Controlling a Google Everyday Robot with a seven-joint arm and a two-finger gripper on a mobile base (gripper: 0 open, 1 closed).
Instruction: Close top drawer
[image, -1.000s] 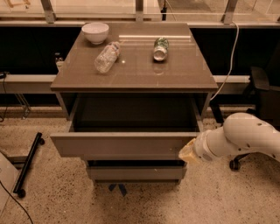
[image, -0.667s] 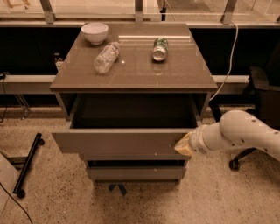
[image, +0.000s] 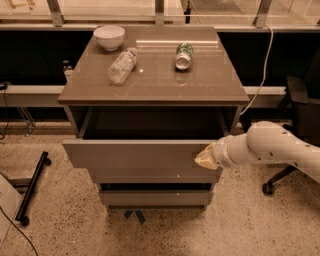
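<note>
The top drawer (image: 135, 159) of the grey-brown cabinet stands partly pulled out, its plain flat front panel facing me. Its inside is in shadow. My gripper (image: 204, 159), at the end of the white arm coming in from the right, is against the right part of the drawer's front panel. A smaller drawer front (image: 155, 197) sits below it.
On the cabinet top (image: 155, 80) lie a white bowl (image: 109, 36), a clear plastic bottle (image: 122, 65) on its side and a green can (image: 183, 55) on its side. An office chair (image: 300, 115) stands at the right. A black stand leg (image: 32, 187) lies on the floor at the left.
My gripper has moved left along the drawer's front panel. The drawer front has slid in towards the cabinet.
</note>
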